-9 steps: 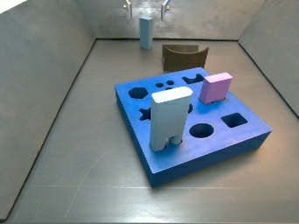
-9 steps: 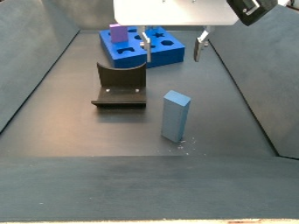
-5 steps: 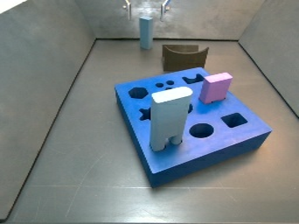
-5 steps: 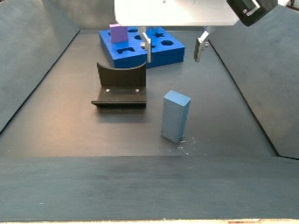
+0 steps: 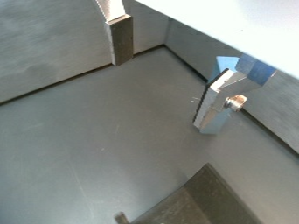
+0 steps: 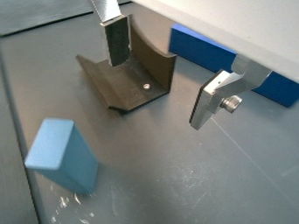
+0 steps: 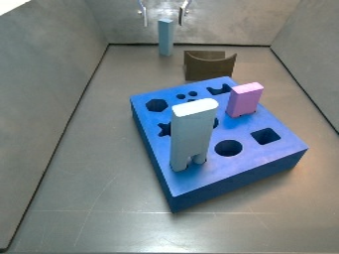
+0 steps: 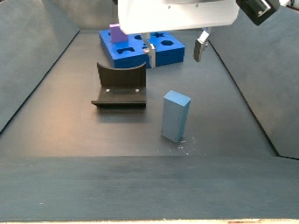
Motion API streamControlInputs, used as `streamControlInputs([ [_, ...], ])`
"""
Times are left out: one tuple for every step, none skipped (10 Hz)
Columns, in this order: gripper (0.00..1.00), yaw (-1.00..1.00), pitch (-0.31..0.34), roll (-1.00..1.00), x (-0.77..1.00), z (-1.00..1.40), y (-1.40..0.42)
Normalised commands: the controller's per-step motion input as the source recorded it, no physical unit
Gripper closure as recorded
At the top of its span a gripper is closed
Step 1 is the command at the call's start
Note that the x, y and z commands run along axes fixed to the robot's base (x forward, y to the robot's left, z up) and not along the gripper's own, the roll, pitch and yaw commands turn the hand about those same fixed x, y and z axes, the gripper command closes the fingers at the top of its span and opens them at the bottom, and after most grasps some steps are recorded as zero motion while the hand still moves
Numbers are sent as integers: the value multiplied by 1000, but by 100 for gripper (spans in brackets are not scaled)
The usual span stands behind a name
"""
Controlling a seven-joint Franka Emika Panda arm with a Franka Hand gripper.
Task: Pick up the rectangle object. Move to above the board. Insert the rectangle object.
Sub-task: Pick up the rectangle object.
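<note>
While the claw hangs high over the dark floor with its 2 silver fingers spread wide and nothing between them, the rectangle object stands upright on its small end, nearer the camera than the claw in that side view and apart from it. In a wrist view the same sky-blue bar sits off to the side of the 2 fingers, not between them, so the claw is released and not yet lined up. Its long axis runs vertically, which I judge means the fingers must come down on either side of its narrow faces. In a side view from the board's end the bar stands at the far end of the floor, under the claw, close to the back wall. The fixture stands to the right of the bar and a little nearer the camera, with a clear gap between them. The board lies well apart from the bar, already carrying a pale whitish block and a pink block. Open floor lies around the bar on all sides, leaving room for the descent.
</note>
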Motion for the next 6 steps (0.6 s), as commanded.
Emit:
streamControlInputs([
  [0, 1000, -83, 0, -26, -171, 0],
  [0, 1000, -54, -3, -17, -177, 0],
  [0, 1000, -23, -17, -6, -191, 0],
  [0, 1000, 0, -54, 0, -217, 0],
  [0, 1000, 0, -94, -23, -214, 0],
  [0, 337, 0, 149, 0, 0, 0],
])
